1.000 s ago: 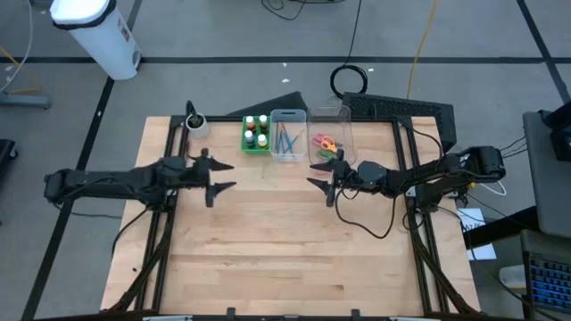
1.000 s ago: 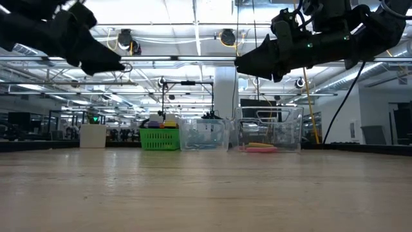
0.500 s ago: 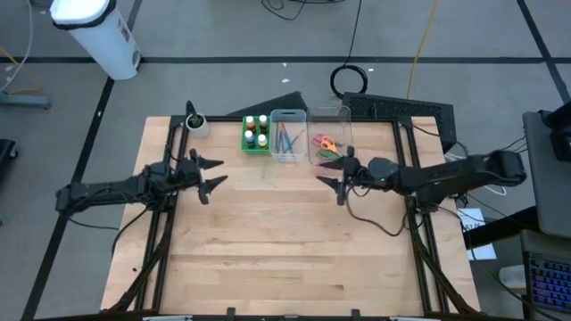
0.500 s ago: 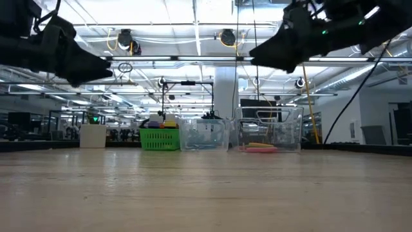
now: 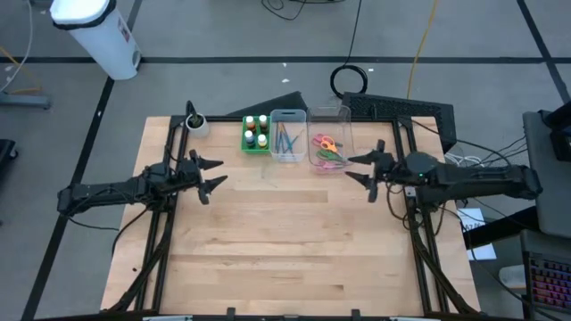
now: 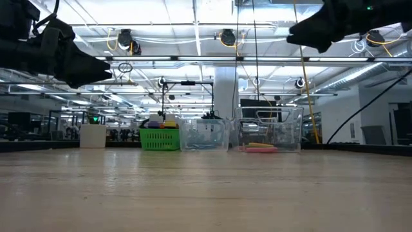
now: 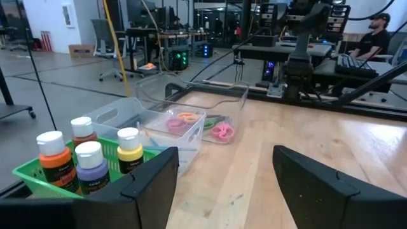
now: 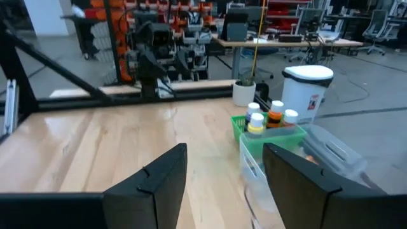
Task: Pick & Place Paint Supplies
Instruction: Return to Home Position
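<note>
Several white-capped paint bottles stand upright in the green tray at the table's far edge; they also show in the left wrist view and the right wrist view. Thin brushes lie in the middle clear bin. Scissors with orange, green and pink handles lie in the right clear bin; the pink one shows in the left wrist view. My left gripper hovers open to the left of the tray. My right gripper hovers open just right of the scissors bin.
A small white pot with a plant stands at the table's far left corner. The clear bins line up beside the tray along the far edge. Bare wood fills the table's middle and near half. A black mat and coiled cable lie beyond the far edge.
My right gripper has drawn back toward the table's right edge and risen, staying open. My left gripper has pulled back a little toward the left edge, then held still. The supplies have not moved.
</note>
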`<act>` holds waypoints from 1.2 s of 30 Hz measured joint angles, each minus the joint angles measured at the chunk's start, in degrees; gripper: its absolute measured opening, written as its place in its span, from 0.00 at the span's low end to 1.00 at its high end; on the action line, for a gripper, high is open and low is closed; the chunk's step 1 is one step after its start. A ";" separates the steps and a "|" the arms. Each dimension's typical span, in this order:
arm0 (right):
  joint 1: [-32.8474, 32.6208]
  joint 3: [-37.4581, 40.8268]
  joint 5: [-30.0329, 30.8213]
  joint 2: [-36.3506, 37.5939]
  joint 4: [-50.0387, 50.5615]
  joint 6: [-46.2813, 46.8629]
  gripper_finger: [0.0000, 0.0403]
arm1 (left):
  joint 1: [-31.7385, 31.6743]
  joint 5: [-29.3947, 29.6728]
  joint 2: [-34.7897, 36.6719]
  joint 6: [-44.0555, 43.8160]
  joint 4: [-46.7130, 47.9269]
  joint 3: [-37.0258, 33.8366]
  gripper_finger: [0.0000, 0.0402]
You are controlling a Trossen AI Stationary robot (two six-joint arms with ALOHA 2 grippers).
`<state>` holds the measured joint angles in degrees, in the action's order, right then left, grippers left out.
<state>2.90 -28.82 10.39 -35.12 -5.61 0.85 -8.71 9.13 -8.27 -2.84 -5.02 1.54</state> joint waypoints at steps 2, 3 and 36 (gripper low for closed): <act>0.00 0.00 0.02 2.77 3.66 -0.45 0.49 | 0.00 -0.01 0.00 0.07 0.01 0.00 0.66; 0.00 0.00 0.00 3.95 5.02 -0.47 0.49 | 0.00 -0.02 0.00 0.10 0.02 0.00 0.66; 0.04 24.60 4.53 27.43 -10.22 -1.70 0.49 | 0.00 -0.02 -0.02 8.55 0.07 0.00 0.66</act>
<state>2.94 -4.22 14.92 -7.69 -15.83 -0.85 -8.71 9.10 -8.29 5.71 -4.95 1.54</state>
